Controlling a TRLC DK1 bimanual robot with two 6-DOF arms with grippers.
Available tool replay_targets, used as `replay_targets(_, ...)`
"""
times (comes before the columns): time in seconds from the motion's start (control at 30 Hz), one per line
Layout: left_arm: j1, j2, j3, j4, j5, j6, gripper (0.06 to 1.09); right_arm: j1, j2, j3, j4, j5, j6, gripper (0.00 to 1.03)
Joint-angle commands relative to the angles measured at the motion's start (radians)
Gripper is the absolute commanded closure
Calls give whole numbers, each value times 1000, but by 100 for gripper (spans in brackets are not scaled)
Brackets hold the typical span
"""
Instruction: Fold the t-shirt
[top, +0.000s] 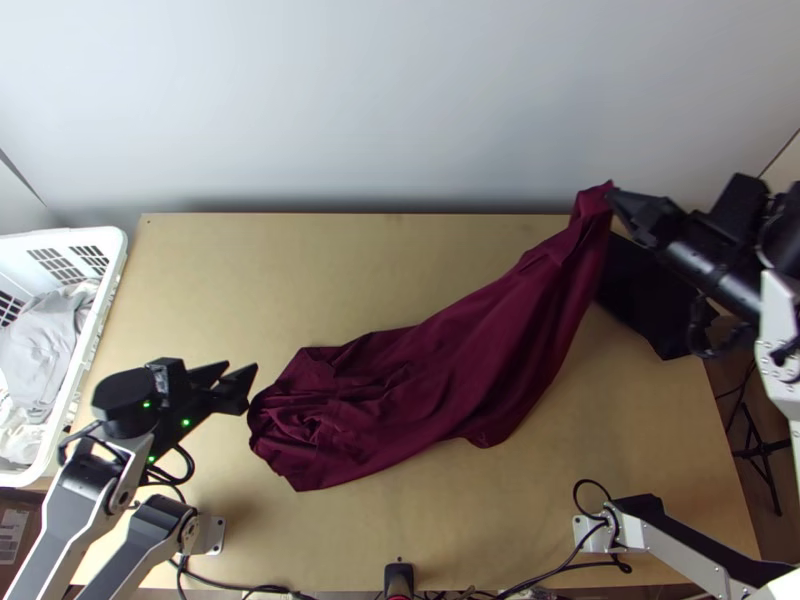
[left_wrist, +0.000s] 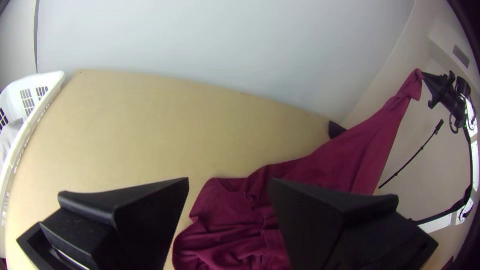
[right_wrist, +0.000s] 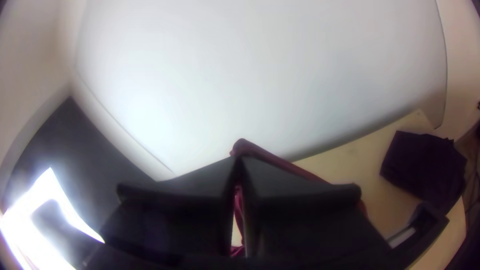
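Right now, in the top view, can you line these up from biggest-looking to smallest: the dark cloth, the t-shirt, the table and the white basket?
1. Wooden table
2. Maroon t-shirt
3. White basket, the part inside the view
4. Dark cloth, the part not covered

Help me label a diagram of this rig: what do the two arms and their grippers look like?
The left arm and right arm have silver-white links, black joints and black cables. Green lights glow at the left wrist. The left gripper and right gripper are black, with two wide, flat fingers each that taper toward the tips.
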Motion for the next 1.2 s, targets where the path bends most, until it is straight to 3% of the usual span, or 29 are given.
replay_targets(0.0,-4,-28,-81,-3,15,21,29,11,-8,-93,35,18,-11,100)
replay_targets(0.3,-178,69,-72,-41,73,-33,21,-9,-50,-162,35,29,-28,100)
replay_targets(0.37,-207,126,-55,-50,139,-33,12,-13,-64,-184,37,29,-34,100)
replay_targets(0.53,-162,273,-18,54,347,-33,12,-24,-95,-218,37,31,-41,100)
replay_targets(0.63,-167,410,17,101,395,-53,12,-33,-104,-230,37,31,-44,100)
replay_targets(0.97,-162,722,115,161,418,-86,11,-50,-109,-228,37,31,-51,100)
replay_targets(1.17,-161,850,114,282,415,-139,12,-56,-103,-222,43,34,-56,100)
